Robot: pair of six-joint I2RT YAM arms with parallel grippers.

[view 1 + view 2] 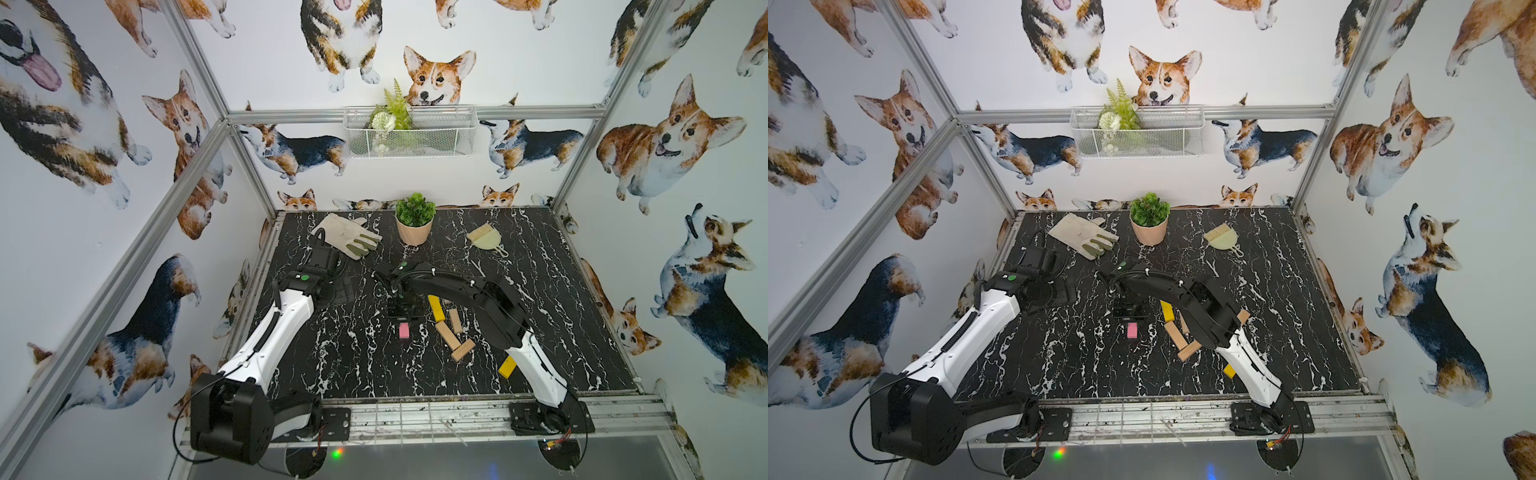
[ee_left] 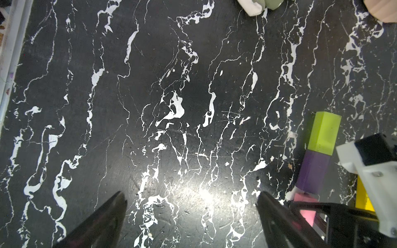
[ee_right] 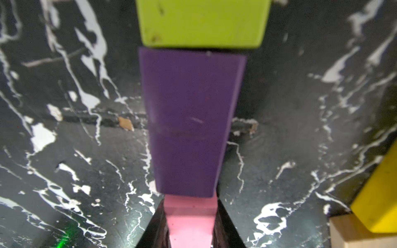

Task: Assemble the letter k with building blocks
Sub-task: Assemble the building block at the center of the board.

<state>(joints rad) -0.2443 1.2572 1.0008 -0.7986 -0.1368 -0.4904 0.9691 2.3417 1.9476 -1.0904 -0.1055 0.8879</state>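
Note:
My right gripper (image 3: 190,206) is shut on the pink block (image 3: 189,225), low over the black marble table (image 1: 353,357). The pink block's end meets a purple block (image 3: 189,120), which butts against a lime green block (image 3: 202,21), all in one line. In both top views only the pink block (image 1: 404,331) shows below the right gripper (image 1: 405,319). To its right lie a yellow block (image 1: 436,308) and three tan blocks (image 1: 448,336). Another yellow block (image 1: 507,367) pokes out from under the right arm. My left gripper (image 2: 190,198) is open over bare table, left of the line.
A work glove (image 1: 347,235), a potted plant (image 1: 415,220) and a small brush with dustpan (image 1: 484,239) lie along the back of the table. A wire basket (image 1: 440,137) hangs on the back wall. An aluminium frame rail (image 1: 415,415) borders the front.

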